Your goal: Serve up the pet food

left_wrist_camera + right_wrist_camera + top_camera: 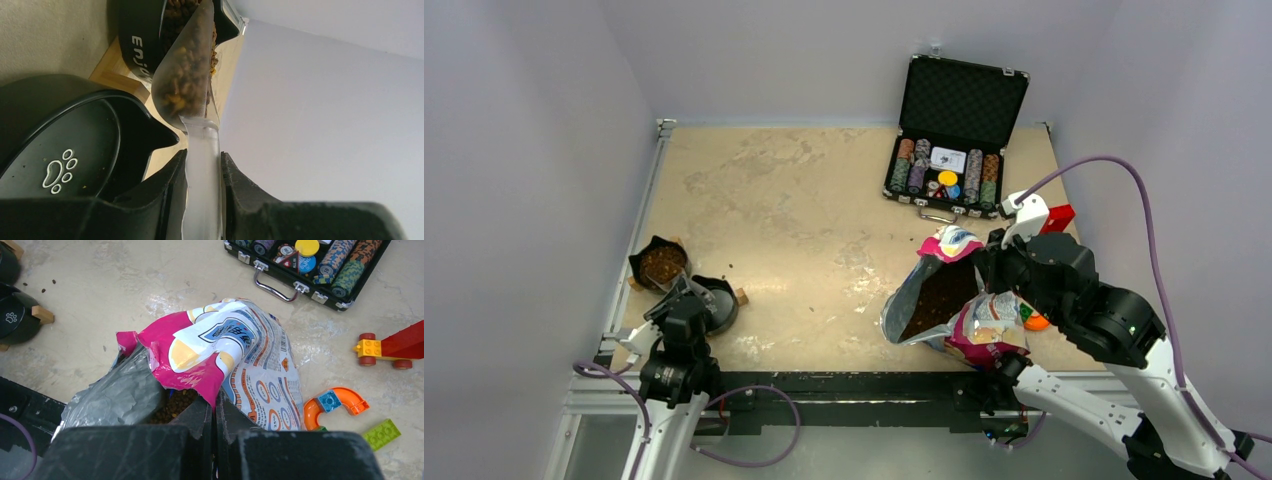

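My left gripper (202, 159) is shut on the handle of a clear plastic scoop (186, 75). The scoop holds brown pet food (187, 65) and is tilted toward a black bowl (137, 45) that has kibble in it. Beside it sits a second black bowl (60, 150) with a paw print, holding only crumbs. From above, both bowls (662, 264) stand at the table's left edge by my left gripper (686, 300). My right gripper (215, 402) is shut on the pink torn rim of the pet food bag (240, 350), holding it open. Kibble (175, 405) shows inside the bag (944, 295).
An open black case of poker chips (954, 150) stands at the back right. Toy bricks lie right of the bag: an orange arch (335, 407), a green brick (382, 432), a red wheeled piece (390, 347). A few stray pellets (47, 287) lie near the bowls. Walls close in on both sides.
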{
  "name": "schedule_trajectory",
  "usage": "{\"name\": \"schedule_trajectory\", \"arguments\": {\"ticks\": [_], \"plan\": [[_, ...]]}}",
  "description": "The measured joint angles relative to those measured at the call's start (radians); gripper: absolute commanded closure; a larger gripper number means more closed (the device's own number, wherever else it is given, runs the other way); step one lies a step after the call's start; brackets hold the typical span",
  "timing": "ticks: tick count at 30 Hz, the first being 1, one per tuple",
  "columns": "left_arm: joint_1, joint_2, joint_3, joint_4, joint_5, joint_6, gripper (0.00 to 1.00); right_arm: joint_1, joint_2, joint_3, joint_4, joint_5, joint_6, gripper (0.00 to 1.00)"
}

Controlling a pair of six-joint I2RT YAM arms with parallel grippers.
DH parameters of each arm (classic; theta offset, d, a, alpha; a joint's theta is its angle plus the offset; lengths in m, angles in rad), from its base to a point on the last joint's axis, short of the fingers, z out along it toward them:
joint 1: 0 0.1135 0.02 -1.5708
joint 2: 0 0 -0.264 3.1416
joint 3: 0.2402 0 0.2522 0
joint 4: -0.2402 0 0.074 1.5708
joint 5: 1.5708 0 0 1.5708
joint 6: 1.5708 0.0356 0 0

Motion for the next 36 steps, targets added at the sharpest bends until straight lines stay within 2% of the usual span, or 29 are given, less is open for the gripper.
{"name": "schedule_trajectory", "arguments": {"ticks": [13, 25, 36], "plan": [[0.000, -0.002, 0.034, -0.080, -0.004, -0.031, 1.00, 0.000, 0.000, 0.000, -0.001, 0.000, 0.011, 1.00], [0.000, -0.002, 0.151, -0.296, 0.035, -0.031, 1.00, 0.000, 0.000, 0.002, -0.002, -0.005, 0.022, 1.00], [0.000, 0.046, 0.169, -0.289, 0.081, -0.032, 1.00, 0.000, -0.016, 0.002, -0.009, 0.000, 0.042, 1.00]]}}
